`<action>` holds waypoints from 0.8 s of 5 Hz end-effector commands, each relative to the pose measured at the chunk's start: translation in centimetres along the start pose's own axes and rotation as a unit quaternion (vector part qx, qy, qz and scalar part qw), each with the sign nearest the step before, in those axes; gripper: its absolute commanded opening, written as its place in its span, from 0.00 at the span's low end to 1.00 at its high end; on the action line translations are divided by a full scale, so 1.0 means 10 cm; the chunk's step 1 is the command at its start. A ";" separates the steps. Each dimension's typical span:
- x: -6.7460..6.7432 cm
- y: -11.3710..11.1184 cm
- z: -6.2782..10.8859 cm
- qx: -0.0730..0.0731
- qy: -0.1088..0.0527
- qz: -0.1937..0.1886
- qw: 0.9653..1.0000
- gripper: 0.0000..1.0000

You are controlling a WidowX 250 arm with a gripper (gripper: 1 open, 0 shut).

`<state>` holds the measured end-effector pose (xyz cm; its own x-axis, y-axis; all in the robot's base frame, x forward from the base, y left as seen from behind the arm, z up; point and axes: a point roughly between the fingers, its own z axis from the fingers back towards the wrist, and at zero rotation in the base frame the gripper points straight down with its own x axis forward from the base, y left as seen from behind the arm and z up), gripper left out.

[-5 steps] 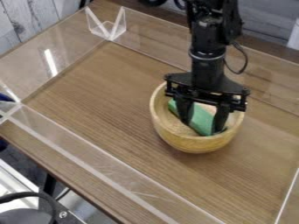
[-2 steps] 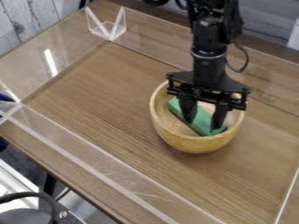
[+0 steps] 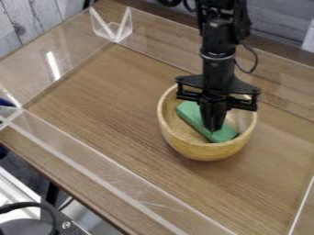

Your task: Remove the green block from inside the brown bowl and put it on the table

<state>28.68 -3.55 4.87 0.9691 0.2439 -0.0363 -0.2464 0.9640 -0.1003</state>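
Bare wood-grain counter [image 3: 98, 101] at left, fenced by low clear acrylic walls [image 3: 73, 151] with plenty of landing room (a clear bracket [image 3: 112, 25] stands at the far edge). Further right, brown bowl [image 3: 207, 124], green block [image 3: 196, 118] lying inside. Hand [image 3: 219, 117] straight down into it, fingers closed together at the block's top. Risks: thin pinch slipping on lift; block catching the rim, dragging or tipping the bowl.

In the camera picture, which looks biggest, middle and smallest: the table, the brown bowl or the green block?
1. The table looks biggest by far; it fills most of the view.
2. The brown bowl is next.
3. The green block looks smallest. It sits inside the bowl, partly hidden by the gripper.
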 end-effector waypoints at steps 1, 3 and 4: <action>0.14 -0.02 0.28 -0.014 -0.033 0.015 0.999 0.00; 0.30 0.09 0.68 -0.023 -0.049 0.025 0.998 0.00; 0.42 0.34 0.87 -0.026 -0.052 0.028 0.998 0.00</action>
<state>31.12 1.70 10.48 0.9468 0.3206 -0.0271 -0.3212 0.9375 -0.1340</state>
